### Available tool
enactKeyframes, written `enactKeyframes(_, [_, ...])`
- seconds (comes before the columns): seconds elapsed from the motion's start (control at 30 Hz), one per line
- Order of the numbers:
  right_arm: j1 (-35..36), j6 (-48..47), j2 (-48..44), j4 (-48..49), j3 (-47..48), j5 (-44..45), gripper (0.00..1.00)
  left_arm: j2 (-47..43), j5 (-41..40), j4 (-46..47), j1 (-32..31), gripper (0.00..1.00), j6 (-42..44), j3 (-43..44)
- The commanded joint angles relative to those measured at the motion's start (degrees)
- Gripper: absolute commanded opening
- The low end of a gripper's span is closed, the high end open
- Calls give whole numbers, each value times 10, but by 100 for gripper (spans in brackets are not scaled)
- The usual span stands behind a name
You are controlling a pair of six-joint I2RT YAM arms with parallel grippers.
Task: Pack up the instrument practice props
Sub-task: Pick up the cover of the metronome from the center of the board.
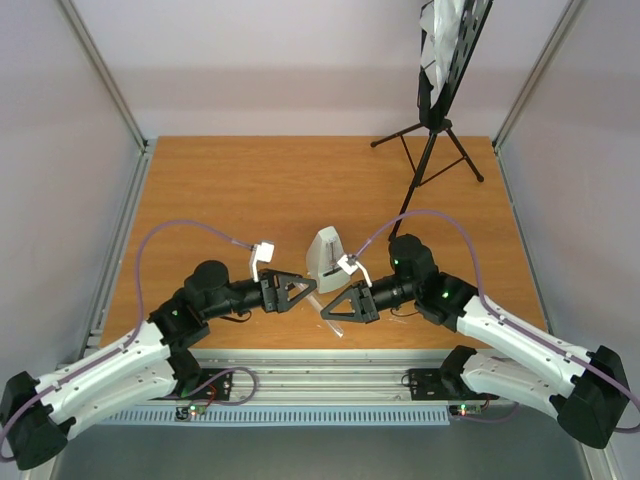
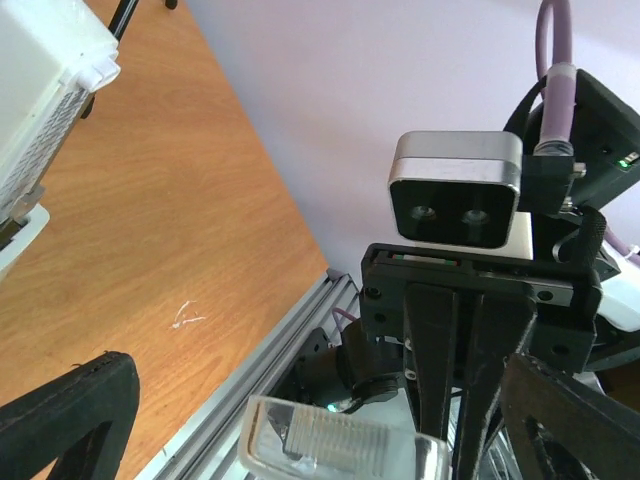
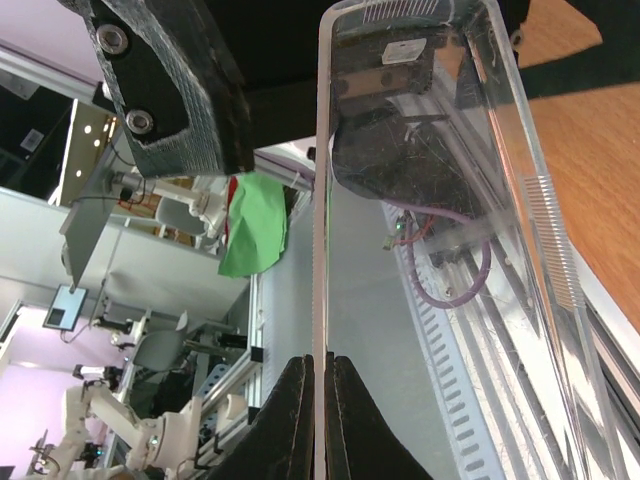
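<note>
**Right hand pinches the clear cover; left hand spread in front of it**

The right hand (image 1: 328, 310) is pressed together on the clear cover (image 3: 420, 200). In the right wrist view its two fingers (image 3: 288, 425) meet on the cover's thin edge, and the transparent shell rises away from them with the desk's wood showing through it. The cover is off the metronome (image 1: 326, 258), which stands upright on the desk (image 1: 250, 190) just beyond the tips of both hands and roughly between them.

The left hand (image 1: 303, 288) is spread wide and holds nothing. It points at the right hand, tip close to tip. In the left wrist view its dark fingers (image 2: 62, 420) sit at the lower corners, the right hand faces it head-on, and the cover lies across the bottom, between the two. The metronome's white body is at the upper left of that view, off to the side of the left hand.

The music stand (image 1: 432, 150) rises well beyond the right hand, its tripod feet at the far right corner of the desk. The sheet-music pages (image 1: 440, 40) rest on its tilted top.
</note>
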Motion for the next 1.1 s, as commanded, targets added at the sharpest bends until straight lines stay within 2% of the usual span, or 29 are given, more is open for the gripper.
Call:
enactKeyframes(0.0, [10,-8,7,51,-1,-4,1,2,4,40,-4,99,-33,16])
enactKeyframes(0.1, [10,-10,5,51,-1,-2,1,-11,-1,28,-4,96,-22,12])
enactKeyframes(0.27, [10,4,-1,71,-5,5,1,-33,5,42,-4,81,-36,-7])
enactKeyframes(0.43, [10,13,7,95,-9,8,1,-43,13,42,-5,73,-35,-10])
enactKeyframes(0.73, [10,44,13,140,-21,-4,1,-29,20,54,-5,70,-29,-12])
enactKeyframes(0.9, [10,63,13,170,-32,-13,1,-26,13,54,-5,62,-28,-13])
enactKeyframes(1.07, [10,67,15,180,-38,-12,1,-22,17,58,-5,58,-28,-13])
